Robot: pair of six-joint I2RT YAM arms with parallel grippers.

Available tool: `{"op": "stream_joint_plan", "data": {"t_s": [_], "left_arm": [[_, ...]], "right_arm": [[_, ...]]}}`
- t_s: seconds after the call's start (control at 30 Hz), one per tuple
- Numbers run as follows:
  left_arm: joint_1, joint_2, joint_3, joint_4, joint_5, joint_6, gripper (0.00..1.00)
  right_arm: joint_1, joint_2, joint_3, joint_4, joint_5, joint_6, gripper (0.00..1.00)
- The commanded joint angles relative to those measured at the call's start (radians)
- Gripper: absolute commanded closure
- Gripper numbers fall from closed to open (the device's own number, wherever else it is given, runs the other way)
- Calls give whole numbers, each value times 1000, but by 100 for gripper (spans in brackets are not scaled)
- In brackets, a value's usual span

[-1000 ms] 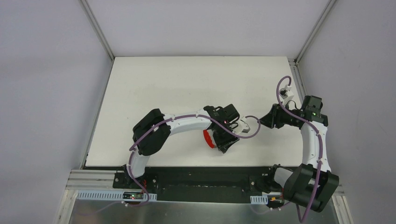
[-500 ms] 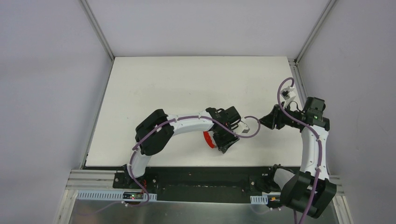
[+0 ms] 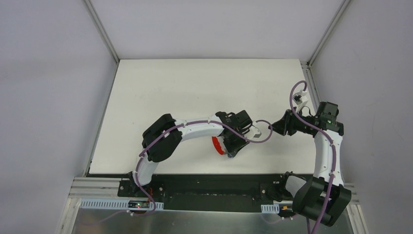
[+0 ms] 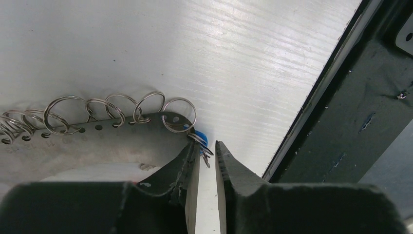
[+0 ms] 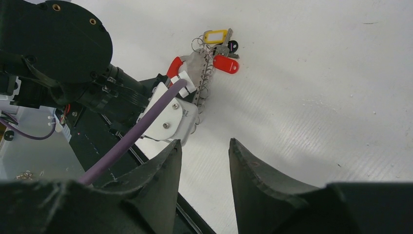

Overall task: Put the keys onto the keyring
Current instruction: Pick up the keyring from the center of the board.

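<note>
Left gripper is narrower than 1 s ago: small gap only, blue key at the tips, held or not I cannot tell. Keyring lies on table just beside, near front edge. Right gripper approx. half open, empty.

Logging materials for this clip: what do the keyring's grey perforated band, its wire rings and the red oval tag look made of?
Grey perforated band: dull sheet metal or stiff plastic, unclear; punched holes. Silver wire rings: polished steel, by their glints. Red oval tag: glossy plastic, probably.
</note>
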Motion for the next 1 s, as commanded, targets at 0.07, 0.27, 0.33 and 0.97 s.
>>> {"op": "stream_joint_plan", "data": {"t_s": [0.07, 0.27, 0.33, 0.97], "left_arm": [[-6, 8, 45, -21, -3, -14, 85], [-6, 17, 63, -34, -5, -14, 91], [-6, 20, 64, -34, -4, -16, 93], [38, -92, 93, -78, 82, -30, 100]], "right_arm": [[-13, 0, -6, -26, -43, -38, 57], [-14, 2, -4, -31, -46, -44, 58], [-14, 3, -4, -34, -46, -48, 58], [-16, 2, 30, -103, -171, -130, 58]]}}
